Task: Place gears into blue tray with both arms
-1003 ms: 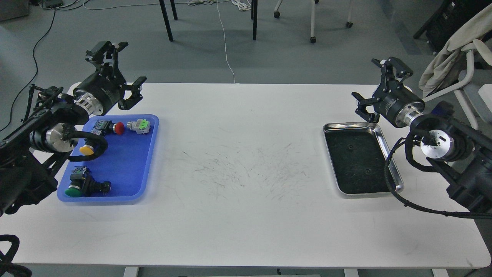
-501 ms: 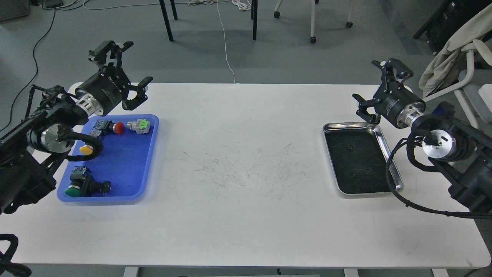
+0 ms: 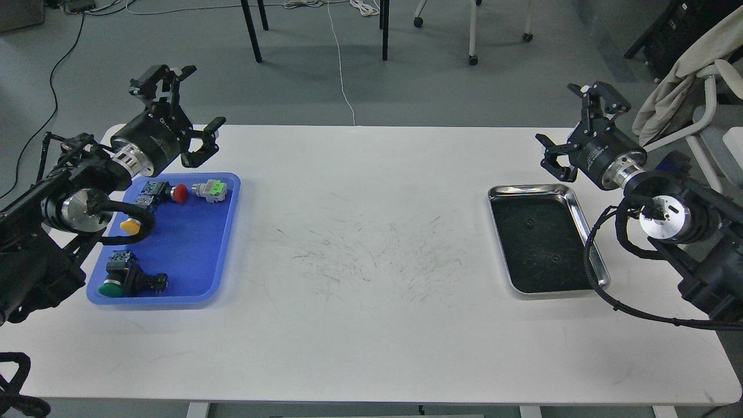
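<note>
While both arms hang raised over the far corners of the white table, neither grips anything: the left gripper, at about ten o'clock in the head view, has its two fingers spread wide with only air between them, one finger pointing up and away and the other low near the table's far edge. At about two o'clock, the right gripper is likewise released, its fingers well apart, above the table just beyond the steel tray. That shiny tray lies at three o'clock, and on its dark inside two gears can be made out as tiny dark wheels, one toward the far end and one nearer the robot, apart from each other; more cannot be told against the dark floor. At nine o'clock lies the blue tray, well apart from the steel one, with the scuffed middle of the table between them. It holds push-buttons: a red-capped one and a green-and-grey one near its far rim, a yellow-capped one partly behind the left arm's cable, and a green-capped one near the close rim. No gear shows in the blue tray.
</note>
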